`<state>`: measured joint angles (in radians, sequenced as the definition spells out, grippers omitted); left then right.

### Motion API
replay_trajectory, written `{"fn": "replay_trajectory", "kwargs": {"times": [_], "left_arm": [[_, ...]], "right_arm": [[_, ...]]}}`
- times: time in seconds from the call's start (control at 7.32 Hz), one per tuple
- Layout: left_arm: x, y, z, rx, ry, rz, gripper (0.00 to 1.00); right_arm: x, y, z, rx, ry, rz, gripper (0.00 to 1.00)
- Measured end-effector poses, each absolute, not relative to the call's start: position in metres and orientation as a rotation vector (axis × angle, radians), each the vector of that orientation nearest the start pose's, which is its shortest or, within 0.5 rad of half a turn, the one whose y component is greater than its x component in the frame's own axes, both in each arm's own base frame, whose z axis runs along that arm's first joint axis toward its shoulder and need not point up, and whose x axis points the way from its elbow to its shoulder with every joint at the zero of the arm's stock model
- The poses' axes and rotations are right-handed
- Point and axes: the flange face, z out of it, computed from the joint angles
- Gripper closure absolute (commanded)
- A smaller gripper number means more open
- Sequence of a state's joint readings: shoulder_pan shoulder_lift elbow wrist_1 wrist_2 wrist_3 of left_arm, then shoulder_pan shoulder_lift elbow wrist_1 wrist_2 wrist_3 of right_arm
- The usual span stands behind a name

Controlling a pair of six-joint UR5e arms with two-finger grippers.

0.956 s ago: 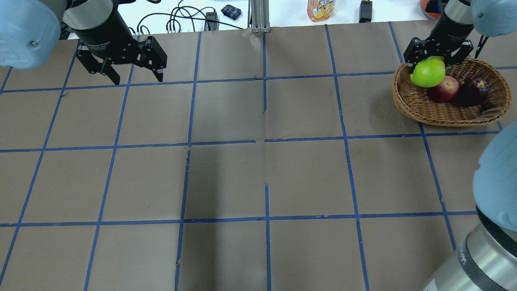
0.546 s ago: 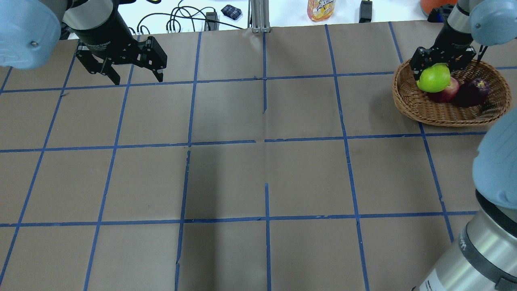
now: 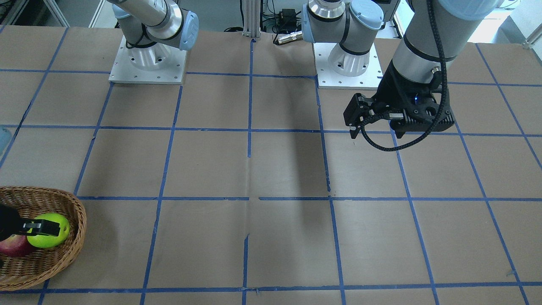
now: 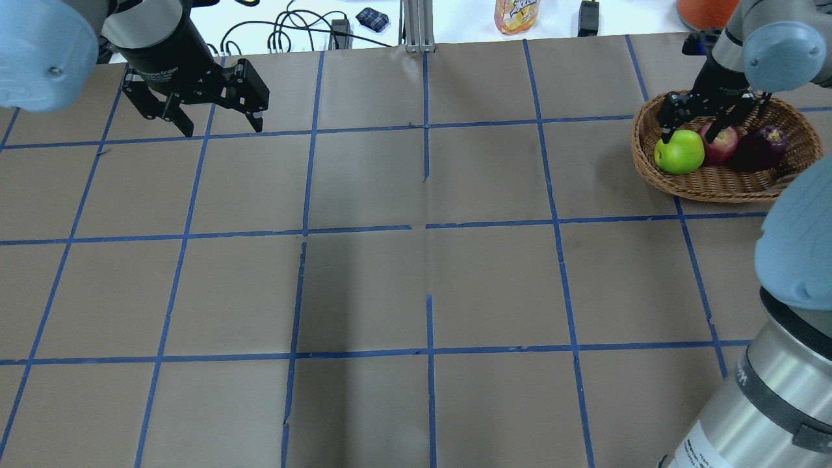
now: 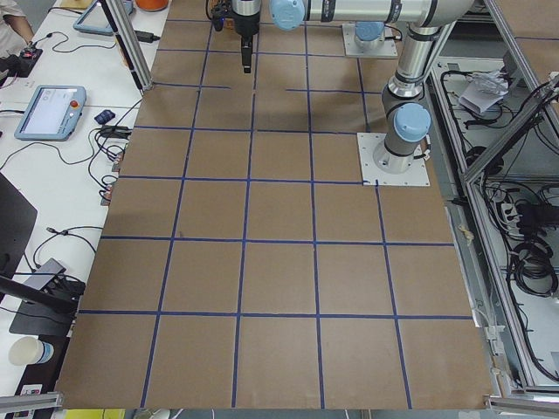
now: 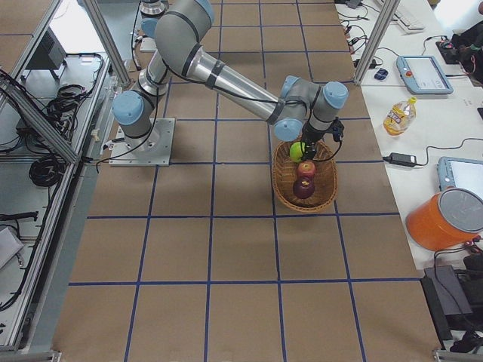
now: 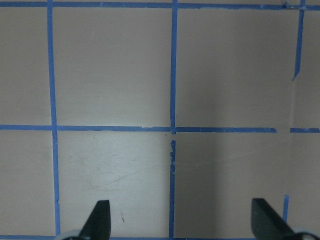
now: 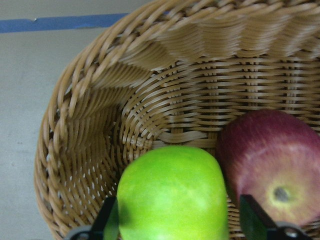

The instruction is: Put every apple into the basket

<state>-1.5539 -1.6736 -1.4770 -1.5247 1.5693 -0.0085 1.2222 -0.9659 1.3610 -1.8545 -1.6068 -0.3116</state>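
Brown paper-covered table (image 4: pixel 494 286) with blue tape grid (image 4: pixel 429 351)

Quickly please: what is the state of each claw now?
Left claw: open, empty, above the table.
Right claw: open, astride the green apple in the basket.

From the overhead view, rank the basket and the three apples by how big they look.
1. basket
2. green apple and purple apple, about alike
3. red apple, though the right tool hides part of it, so this is unsure
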Motion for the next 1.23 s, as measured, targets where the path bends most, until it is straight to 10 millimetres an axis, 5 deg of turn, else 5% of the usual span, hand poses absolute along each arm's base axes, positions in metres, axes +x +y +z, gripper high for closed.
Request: {"fn": "replay_trajectory", "kwargs": {"times": [0.27,0.68,0.96,1.23], "left_arm": [[-0.124,-0.541,0.486,-0.040,3.142,-0.058,0.00],[-0.124,-0.541,0.486,-0.041,3.142,-0.059,0.00],[-0.124,-0.541,0.486,-0.041,3.142,-0.060,0.00],[-0.124,-0.542,0.487,-0.041,3.142,-0.062,0.00]], "right_arm": [[-0.115,-0.693,0.269,0.058,3.142,0.162,0.00],[-0.093,-0.645,0.382,0.143,3.149,0.135,0.00],[-0.050,-0.600,0.453,0.278,3.146,0.140,0.00],[0.011,-0.555,0.498,0.308,3.154,0.114,0.00]]}}
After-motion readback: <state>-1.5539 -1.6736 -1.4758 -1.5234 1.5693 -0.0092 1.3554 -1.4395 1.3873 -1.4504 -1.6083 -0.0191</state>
